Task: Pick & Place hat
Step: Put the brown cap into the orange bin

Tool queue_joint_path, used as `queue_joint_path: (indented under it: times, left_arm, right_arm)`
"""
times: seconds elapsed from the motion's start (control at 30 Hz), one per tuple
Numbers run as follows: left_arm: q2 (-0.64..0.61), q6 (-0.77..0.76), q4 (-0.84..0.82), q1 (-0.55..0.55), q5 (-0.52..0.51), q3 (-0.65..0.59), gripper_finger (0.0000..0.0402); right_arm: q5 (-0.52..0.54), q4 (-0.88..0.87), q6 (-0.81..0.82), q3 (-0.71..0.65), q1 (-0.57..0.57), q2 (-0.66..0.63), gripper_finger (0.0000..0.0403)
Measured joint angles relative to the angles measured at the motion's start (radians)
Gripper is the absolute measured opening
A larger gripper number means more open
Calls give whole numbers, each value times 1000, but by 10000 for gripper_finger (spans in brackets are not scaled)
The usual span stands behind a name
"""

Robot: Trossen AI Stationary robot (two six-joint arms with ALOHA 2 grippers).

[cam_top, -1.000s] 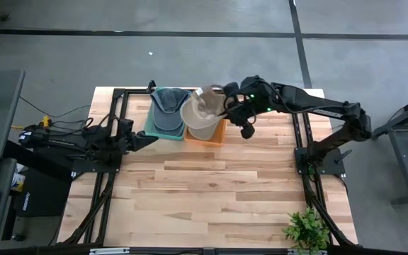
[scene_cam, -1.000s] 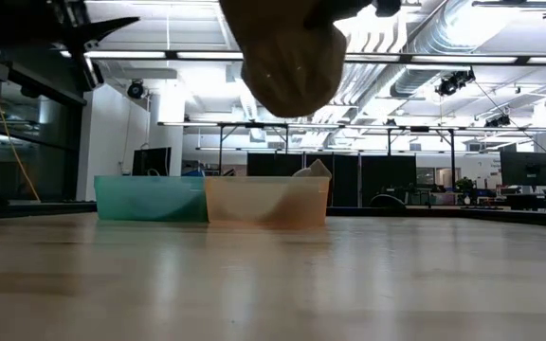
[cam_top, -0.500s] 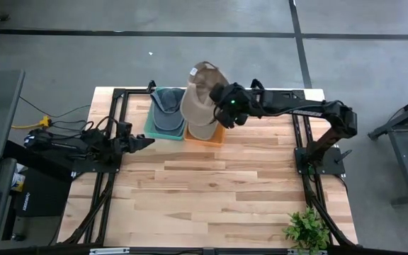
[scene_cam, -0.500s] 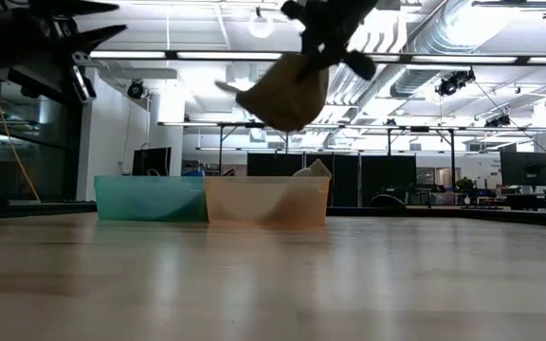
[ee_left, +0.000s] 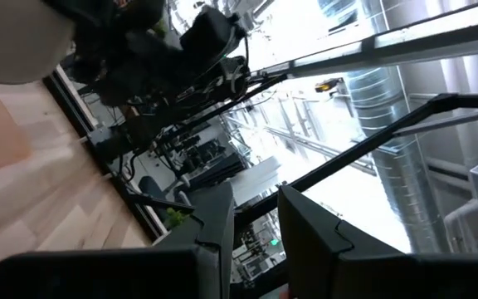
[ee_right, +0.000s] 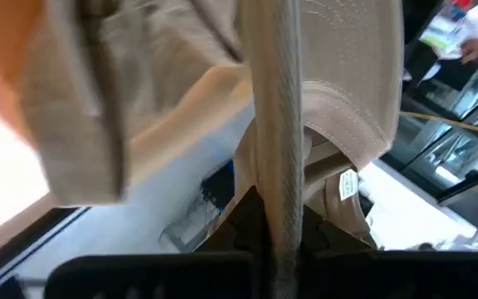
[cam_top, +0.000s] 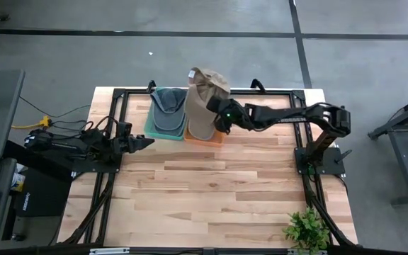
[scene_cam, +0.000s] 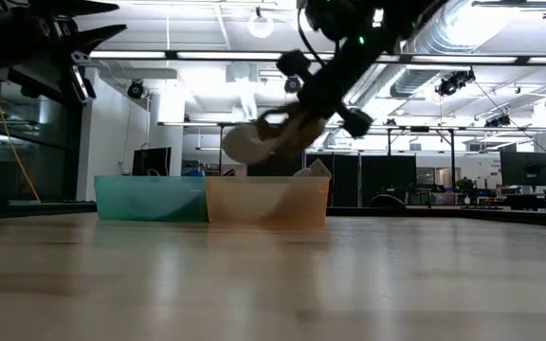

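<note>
1. Over the far edge of the table, at about twelve o'clock from its centre in my high view, the right gripper (cam_top: 218, 117) is clamped on a beige cap (cam_top: 202, 106).
2. From my right wrist camera I see its jaws pinched together on the edge of the cap's brim, with the cap's crown and a small sewn label also in that view.
3. My low view has the beige cap (scene_cam: 259, 139) hanging in the air above the orange bin (scene_cam: 266, 201), not resting in it; the right gripper (scene_cam: 306, 109) slants down to it from the two o'clock side.
4. Looking down from above, the cap covers most of the orange bin (cam_top: 217, 137), of which only the near edge shows.
5. Just beside the orange bin, at its nine o'clock, stands a teal bin (cam_top: 151, 120) with a grey-blue cap (cam_top: 168, 113) lying inside.
6. On the low camera the two bins stand side by side, teal bin (scene_cam: 150, 199) to the left.
7. The left gripper (cam_top: 146, 142) waits at the table's nine o'clock side, pointing toward the bins but apart from them.
8. My left wrist camera shows its fingers (ee_left: 214, 224) a narrow gap apart with nothing between them.
9. A small potted plant (cam_top: 307, 228) sits at the table's near right corner, roughly five o'clock.
</note>
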Motion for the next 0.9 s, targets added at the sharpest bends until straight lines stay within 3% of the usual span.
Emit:
queue_joint_path:
  times: [0.3,0.73,0.9]
  left_arm:
    - [0,-24,-1,0,-3,-2,78]
    - [1,-81,-120,0,-1,-2,78]
    - [1,-95,-173,0,-1,-2,78]
  right_arm:
    - [13,111,11,-147,1,1,3]
    - [-139,169,5,-172,4,1,3]
    - [-139,172,85,-172,8,32,3]
